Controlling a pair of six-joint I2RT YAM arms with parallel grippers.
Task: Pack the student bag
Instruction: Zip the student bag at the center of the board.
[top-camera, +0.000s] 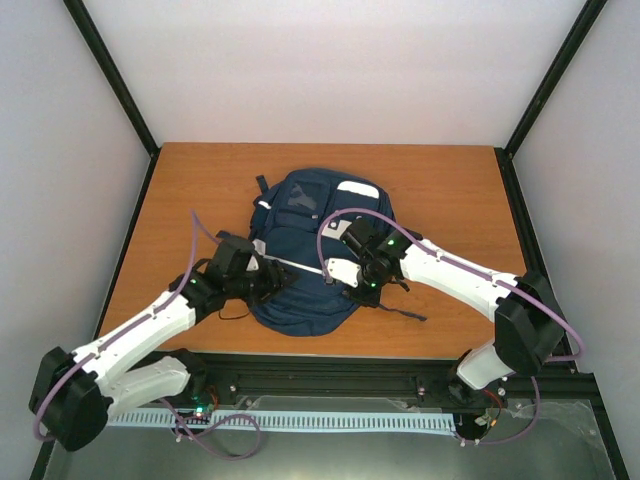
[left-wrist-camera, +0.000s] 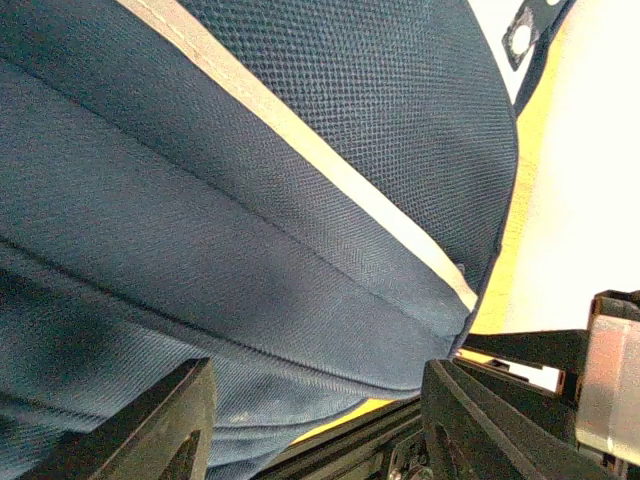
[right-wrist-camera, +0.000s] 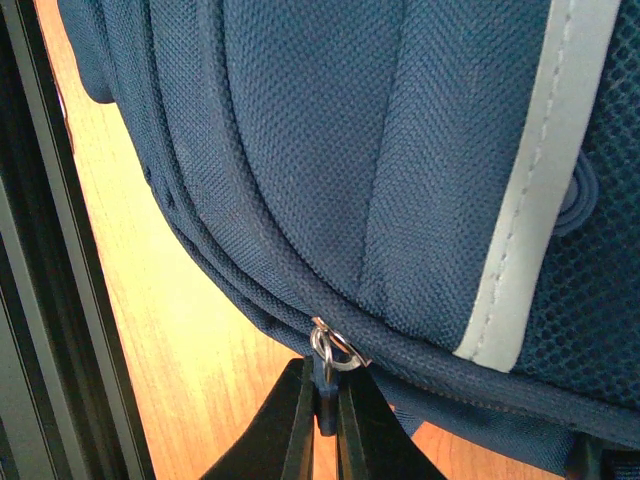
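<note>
Navy-blue fabric backpack (top-camera: 315, 262), mid-frame: its metal zip pull (right-wrist-camera: 327, 362) is clamped by the right jaws; left jaws are spread beside it.

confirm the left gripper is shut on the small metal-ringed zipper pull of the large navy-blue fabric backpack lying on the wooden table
Wrong arm. It is the right gripper that is shut on the small metal-ringed zipper pull of the large navy-blue fabric backpack lying on the wooden table, as the right wrist view shows. The left gripper is open beside the bag.
</note>
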